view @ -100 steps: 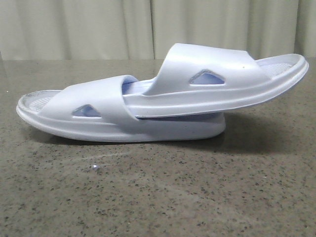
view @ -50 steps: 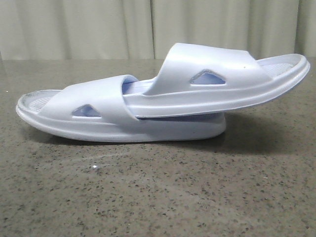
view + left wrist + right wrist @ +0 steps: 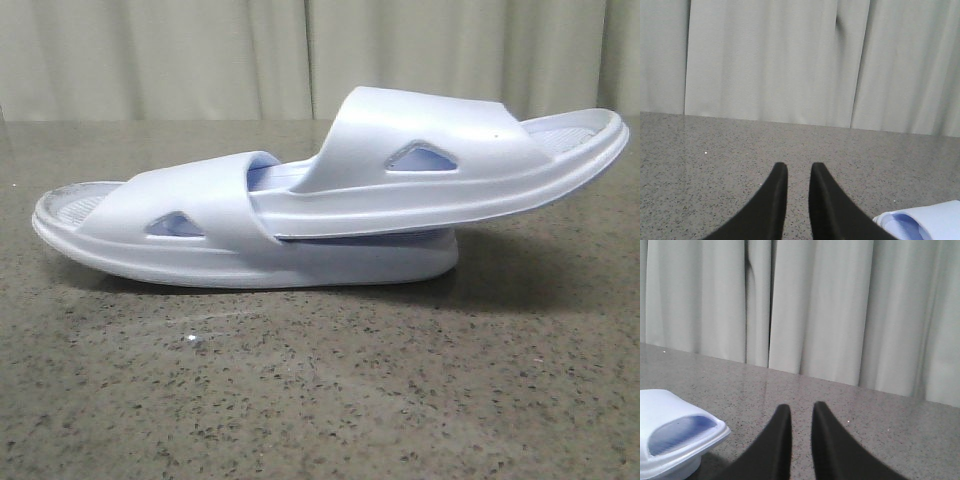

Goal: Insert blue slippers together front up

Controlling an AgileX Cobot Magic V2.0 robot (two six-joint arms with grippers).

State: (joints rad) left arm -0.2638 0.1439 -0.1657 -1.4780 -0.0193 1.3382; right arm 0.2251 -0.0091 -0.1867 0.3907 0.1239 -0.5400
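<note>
Slippers: two blue slippers [image 3: 330, 200], nested, across the middle of the front view.
Lower slipper: one [image 3: 200, 235], flat on the bench [image 3: 320, 390], its open end at the left of the frame.
Upper slipper: one [image 3: 450, 160], pushed under the lower one's strap, tilted up toward the right edge of the frame.
Cut-outs: two triangular ones, one in each strap.
Left claw: [image 3: 798, 172] two black fingers nearly closed, a thin gap between, grasping nothing; slipper edge at lower right of its view.
Right claw: [image 3: 801, 412] likewise nearly clenched, empty; slipper end at lower left of its view.
Curtain: pale folds [image 3: 300, 55] behind the bench.
</note>
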